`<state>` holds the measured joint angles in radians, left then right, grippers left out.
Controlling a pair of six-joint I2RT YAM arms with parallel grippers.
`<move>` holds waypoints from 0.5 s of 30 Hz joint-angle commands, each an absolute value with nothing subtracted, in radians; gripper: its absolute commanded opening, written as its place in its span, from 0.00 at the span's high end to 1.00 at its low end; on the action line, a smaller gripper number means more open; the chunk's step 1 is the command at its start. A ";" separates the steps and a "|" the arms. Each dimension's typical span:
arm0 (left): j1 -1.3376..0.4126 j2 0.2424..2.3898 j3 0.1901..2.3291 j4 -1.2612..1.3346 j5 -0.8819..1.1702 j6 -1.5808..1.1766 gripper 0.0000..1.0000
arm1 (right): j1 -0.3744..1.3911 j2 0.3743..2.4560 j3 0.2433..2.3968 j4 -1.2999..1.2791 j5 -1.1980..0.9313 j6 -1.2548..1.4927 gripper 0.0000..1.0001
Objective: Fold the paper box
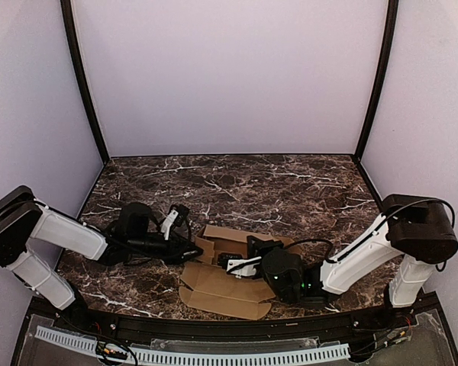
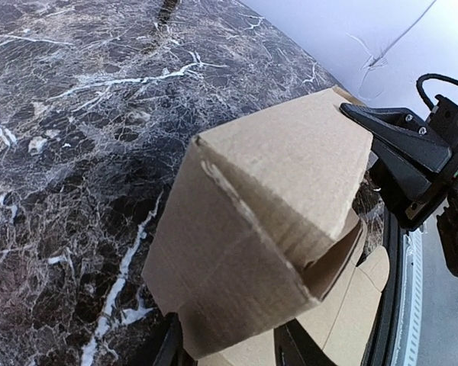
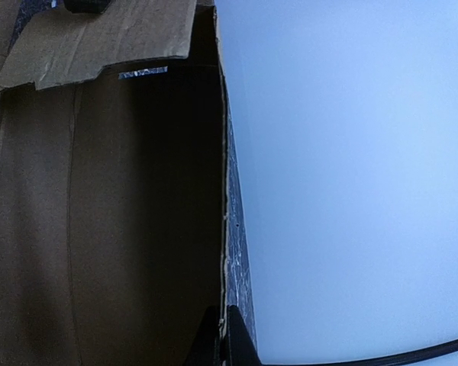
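Observation:
The paper box point(image 1: 221, 286) is a brown die-cut cardboard sheet, partly folded, lying at the table's near centre. My right gripper point(image 1: 237, 264) is over the sheet's middle. In the right wrist view it point(image 3: 227, 339) is shut on the thin edge of an upright cardboard panel point(image 3: 107, 213). My left gripper point(image 1: 189, 250) is at the sheet's left edge. In the left wrist view its fingers point(image 2: 168, 352) stand apart, and a raised, creased flap point(image 2: 267, 191) fills the space above and between them. The right gripper's black finger point(image 2: 397, 145) shows just behind that flap.
The table is dark marble point(image 1: 275, 191) with pale walls on three sides. A black rail and a white perforated strip point(image 1: 214, 354) run along the near edge. The right arm's cable point(image 3: 412, 352) crosses the right wrist view's lower corner.

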<state>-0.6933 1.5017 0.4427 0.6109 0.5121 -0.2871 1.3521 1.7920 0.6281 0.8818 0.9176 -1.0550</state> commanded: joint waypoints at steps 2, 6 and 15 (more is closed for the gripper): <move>-0.717 1.512 0.479 0.569 0.495 -0.246 0.59 | 1.372 1.815 0.644 0.883 0.925 -1.023 1.00; -0.738 1.518 0.493 0.560 0.475 -0.236 0.58 | 1.374 1.819 0.648 0.880 0.925 -1.018 1.00; -0.801 1.547 0.524 0.555 0.390 -0.230 0.58 | 1.377 1.830 0.663 0.874 0.931 -1.009 1.00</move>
<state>-0.7712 1.5318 0.4931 0.5766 0.4328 -0.2489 1.3605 1.8137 0.6411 0.8642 0.9226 -1.0355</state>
